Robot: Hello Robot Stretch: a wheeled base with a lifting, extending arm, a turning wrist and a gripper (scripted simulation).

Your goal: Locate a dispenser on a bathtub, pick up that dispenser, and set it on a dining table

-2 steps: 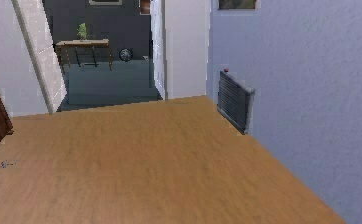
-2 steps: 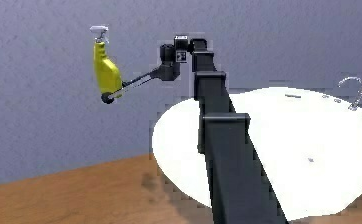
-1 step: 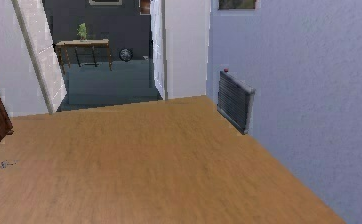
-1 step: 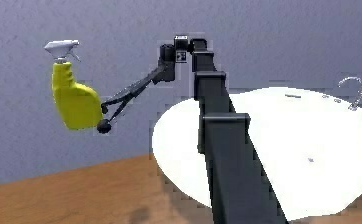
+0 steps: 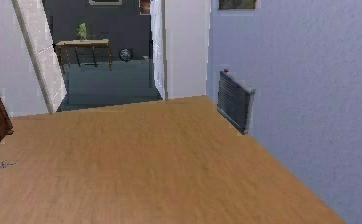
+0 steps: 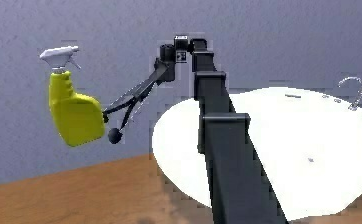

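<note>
Dispenser (image 6: 74,105) — yellow spray bottle, white trigger head, upright, hanging clear of every surface at the arm side view's left. Gripper (image 6: 113,122): at the bottle's right flank, holding it; its dark fingers are set a little apart. Arm (image 6: 224,130): dark bar crossing the white bathtub (image 6: 309,150). Forward view — wood floor (image 5: 139,160), wall grille (image 5: 234,98) right, small table (image 5: 84,45) far.

Smooth yellow plastic dispenser (image 6: 74,112), matt black arm (image 6: 232,150), smooth white bathtub (image 6: 299,135), wood-grain floor (image 5: 139,160)
</note>
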